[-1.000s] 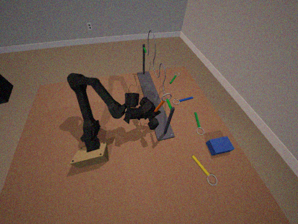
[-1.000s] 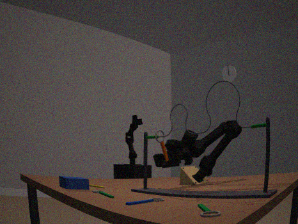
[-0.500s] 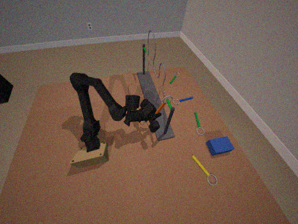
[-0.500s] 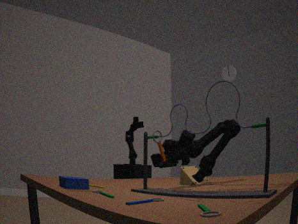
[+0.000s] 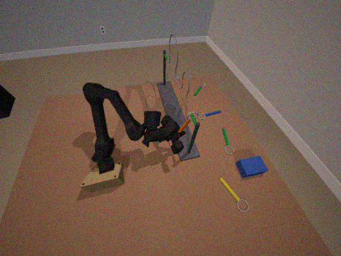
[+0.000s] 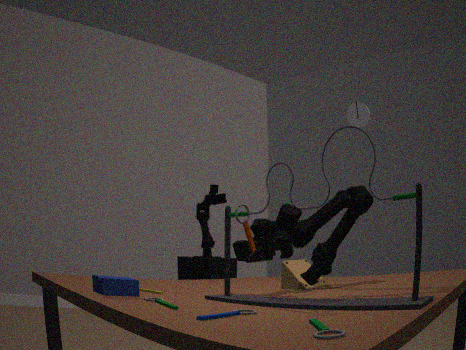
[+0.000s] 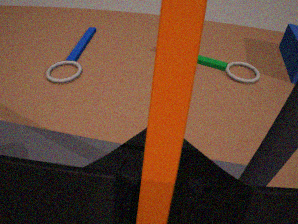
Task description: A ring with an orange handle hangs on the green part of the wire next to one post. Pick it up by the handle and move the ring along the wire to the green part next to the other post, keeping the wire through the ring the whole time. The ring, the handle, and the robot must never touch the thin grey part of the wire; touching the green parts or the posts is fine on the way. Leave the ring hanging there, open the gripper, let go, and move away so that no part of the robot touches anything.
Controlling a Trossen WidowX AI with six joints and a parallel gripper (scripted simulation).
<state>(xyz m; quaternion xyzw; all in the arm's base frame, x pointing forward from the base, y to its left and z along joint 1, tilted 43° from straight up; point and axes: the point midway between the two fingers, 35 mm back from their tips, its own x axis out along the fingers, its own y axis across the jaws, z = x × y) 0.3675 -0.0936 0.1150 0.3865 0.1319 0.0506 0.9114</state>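
Observation:
The ring (image 5: 192, 112) (image 6: 236, 216) is around the green part (image 5: 194, 120) (image 6: 232, 215) beside the near post (image 5: 193, 139) (image 6: 227, 255), which stands at the left in the exterior view. Its orange handle (image 5: 185, 125) (image 6: 249, 235) (image 7: 172, 90) slants down from it. My gripper (image 5: 180, 132) (image 6: 253, 249) (image 7: 158, 136) is shut on the handle's lower part, below the wire. The thin grey wire (image 5: 189, 88) (image 6: 348, 127) loops away to the other green part (image 5: 165, 57) (image 6: 404, 196) at the far post (image 5: 165, 71) (image 6: 418, 245). Whether the ring touches the green part is too small to tell.
A dark base board (image 5: 171, 102) (image 6: 350, 303) carries the posts. Beyond it lie a blue-handled ring (image 5: 213, 113) (image 6: 220, 315) (image 7: 81, 45), green-handled rings (image 5: 225, 137) (image 7: 212, 62), a yellow-handled ring (image 5: 230, 189) and a blue block (image 5: 252, 166) (image 6: 115, 286).

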